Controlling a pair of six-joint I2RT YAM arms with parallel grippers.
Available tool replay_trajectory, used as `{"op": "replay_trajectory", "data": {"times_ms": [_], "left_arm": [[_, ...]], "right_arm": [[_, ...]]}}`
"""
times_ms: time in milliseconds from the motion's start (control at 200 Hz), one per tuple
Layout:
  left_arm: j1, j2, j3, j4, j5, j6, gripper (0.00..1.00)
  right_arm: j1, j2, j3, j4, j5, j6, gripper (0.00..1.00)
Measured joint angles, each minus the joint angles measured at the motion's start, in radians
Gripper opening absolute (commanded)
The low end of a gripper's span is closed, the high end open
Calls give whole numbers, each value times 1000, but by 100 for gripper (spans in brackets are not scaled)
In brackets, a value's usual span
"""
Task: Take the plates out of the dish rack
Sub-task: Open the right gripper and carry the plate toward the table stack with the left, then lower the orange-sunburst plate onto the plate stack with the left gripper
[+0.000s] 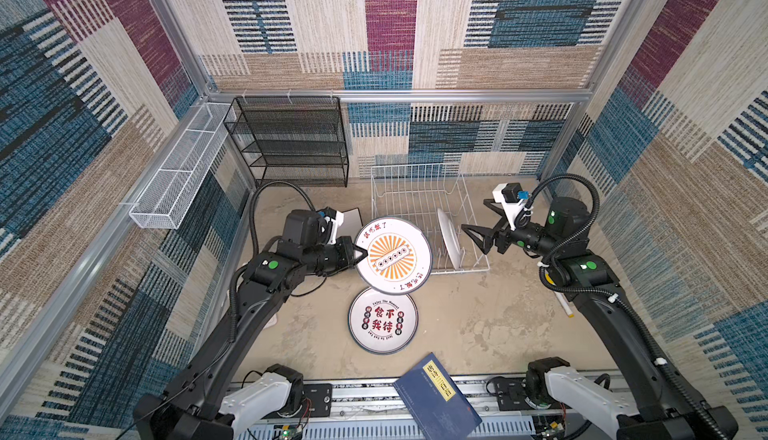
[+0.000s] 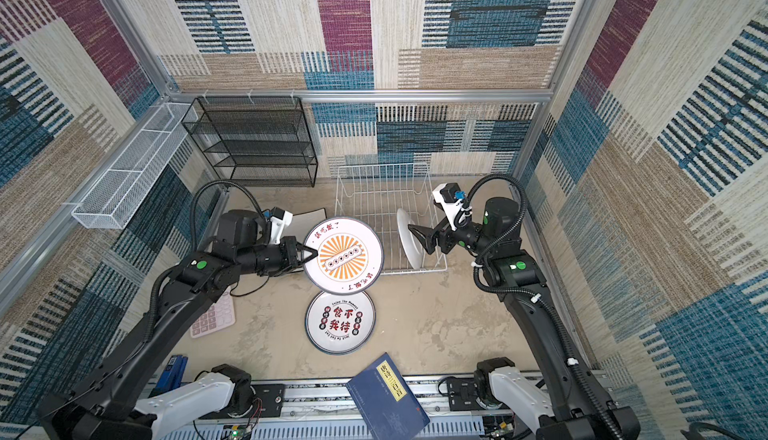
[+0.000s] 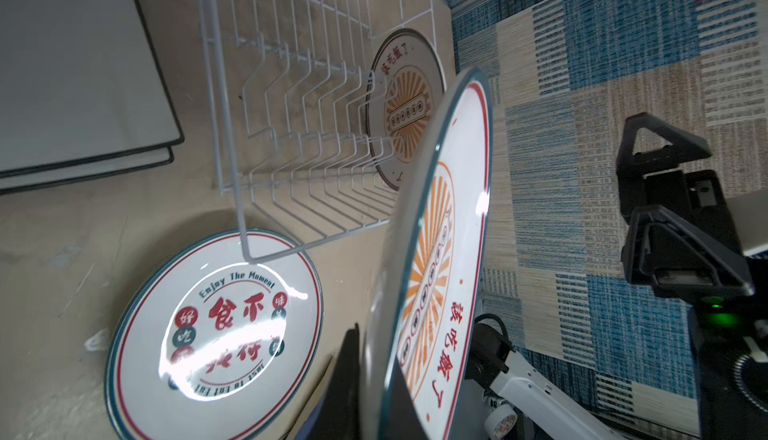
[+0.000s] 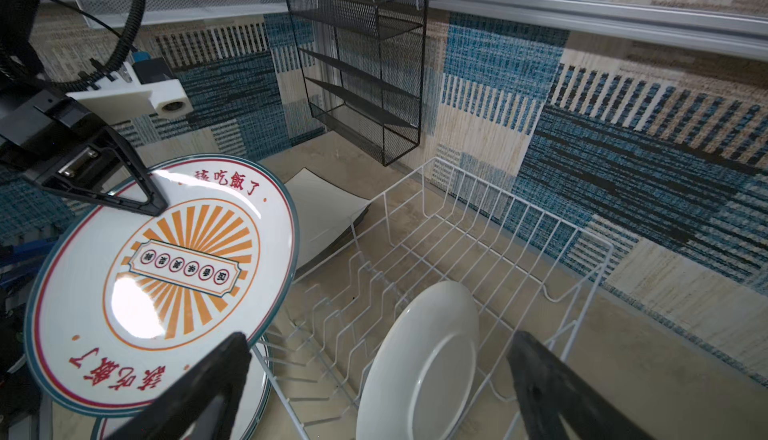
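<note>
Dish rack [image 1: 415, 193] status: nearly unloaded, with every tine slot bare except one at the near right end. Two large square plates [image 3: 83, 85] lie stacked flat on the tabletop [image 1: 478, 313] just beside the rack's left side, partly hidden in both top views by the left arm; count these as done. A round plate with red print [image 1: 382, 319] lies face up on the tabletop in front of the rack; count it as done. A round plate with an orange sunburst [image 1: 392, 256] is clear of the tines and held tilted in the air over the rack's near left corner, above the red-print plate; it has yet to be set down. The last round plate [image 1: 451, 238] stands upright on edge in the rack, plain white back toward the right arm. Left gripper [image 1: 360, 254]: jaws clamped on the rim of the sunburst plate. Right gripper [image 1: 473, 214]: jaws spread wide, holding nothing, just beside the standing plate. Judged outstanding: place the held plate, then extract the standing one.
</note>
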Motion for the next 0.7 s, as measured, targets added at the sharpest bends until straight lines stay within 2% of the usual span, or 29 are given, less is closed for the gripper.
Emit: {"op": "replay_trajectory", "data": {"times_ms": [341,511,701], "left_arm": [[0,-251,-163,-177,-54,-10,0],[0,-290,-257,-245,-64,-9,0],[0,-286,-333,-256,-70,-2,0]], "right_arm": [[70,-39,-47,-105,-71,-165,99],[147,-27,-73,-147,-44,-228,99],[195,-5,-90,-156,6,-236,99]]}}
